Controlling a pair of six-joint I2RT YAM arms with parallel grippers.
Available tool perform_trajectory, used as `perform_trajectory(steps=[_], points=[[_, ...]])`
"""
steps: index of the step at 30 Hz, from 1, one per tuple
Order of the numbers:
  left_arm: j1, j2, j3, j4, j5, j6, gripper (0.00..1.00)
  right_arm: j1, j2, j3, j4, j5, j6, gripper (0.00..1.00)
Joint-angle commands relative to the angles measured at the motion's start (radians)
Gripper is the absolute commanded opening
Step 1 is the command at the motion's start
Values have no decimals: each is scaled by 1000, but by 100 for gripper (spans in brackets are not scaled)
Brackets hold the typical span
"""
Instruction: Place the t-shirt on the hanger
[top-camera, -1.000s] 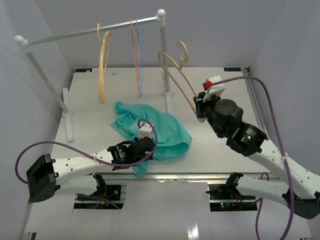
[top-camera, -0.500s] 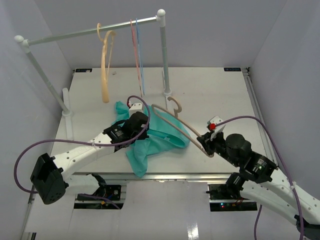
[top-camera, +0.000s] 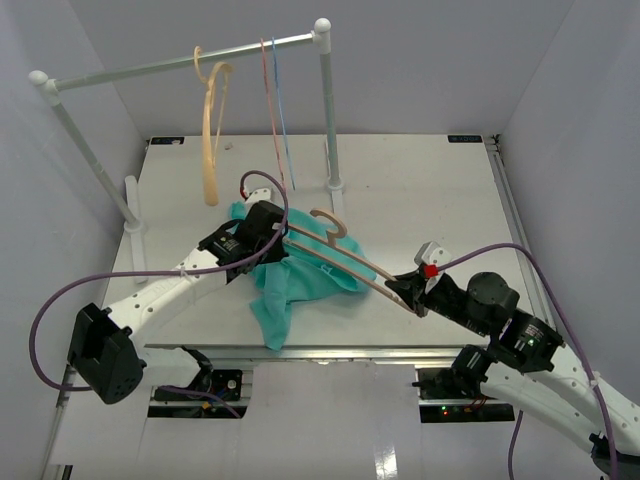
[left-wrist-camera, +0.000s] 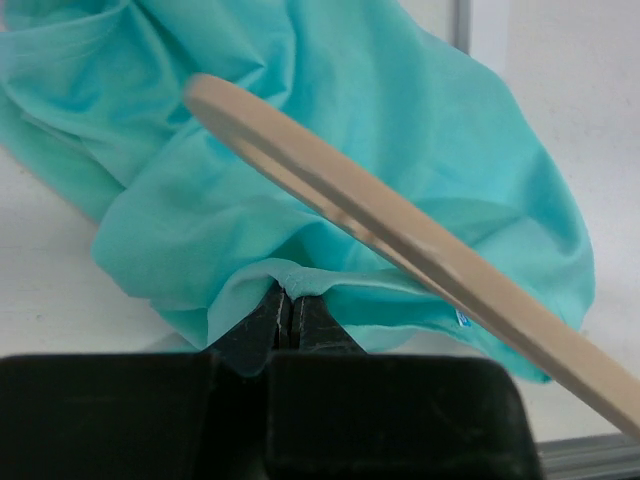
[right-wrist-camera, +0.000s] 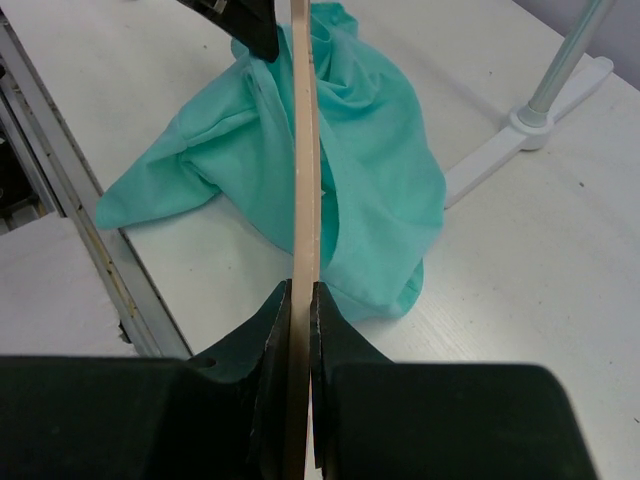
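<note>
My left tool (left-wrist-camera: 292, 300) is clenched on a thin fold of the t-shirt (top-camera: 300, 278), which sits bunched on the worktop (top-camera: 430, 190) near the front edge. My right tool (right-wrist-camera: 300, 292) is clamped on one arm tip of the hanger (top-camera: 345, 258), holding it out over the cloth, other tip up by my left tool. Worries: that pinch is tiny, so the fold could slide out if the hanger snags it. Holding the hanger by its very end, any push might twist it in my grip. And I can't see an opening in that bundle, so I may just shove it around.
</note>
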Motion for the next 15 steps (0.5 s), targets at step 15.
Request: perform_trajectory(steps=[15], points=[[154, -6, 30, -14, 83, 16, 0, 2, -40, 226, -222, 10, 1, 8]])
